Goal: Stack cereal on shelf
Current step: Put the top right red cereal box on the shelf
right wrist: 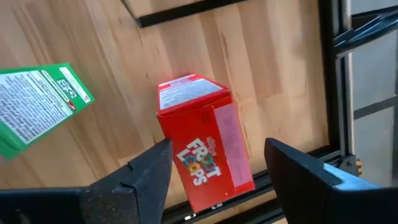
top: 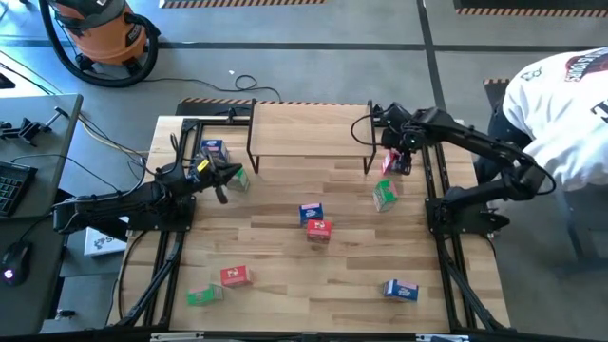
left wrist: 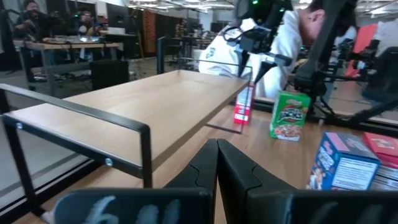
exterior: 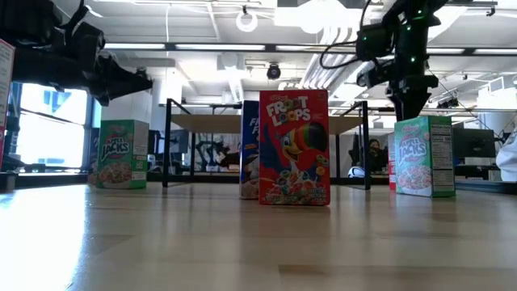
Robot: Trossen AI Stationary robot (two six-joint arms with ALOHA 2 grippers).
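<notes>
Biggest thing first: the wooden surface (top: 285, 256), with one shelf (top: 304, 128) at its far edge, a light board on black legs. Two dark arms reach in, one from each side, and a person in a white shirt (top: 560, 104) stands off the right edge.

Cereal count is nine boxes, all down on the surface: three red, three green, three blue.

- Red: one (top: 391, 163) just off the shelf's right end, one (top: 319, 229) mid-surface, one (top: 235, 275) near the front left.
- Green: one (top: 385, 195) just in front of that first red box, one (top: 239, 179) by the shelf's left end, one (top: 201, 295) at the front left, next to the red one there.
- Blue: one (top: 211, 148) by the shelf's left legs, one (top: 311, 213) mid-surface touching the red one, one (top: 400, 290) at the front right.

The right hand (top: 397, 157) hangs over the red box by the shelf with its fingers spread wide, one on each side of the box, not squeezing it. The left hand (top: 226, 177) is up in the air, well higher than the left green box, fingers pressed together with nothing between them.
</notes>
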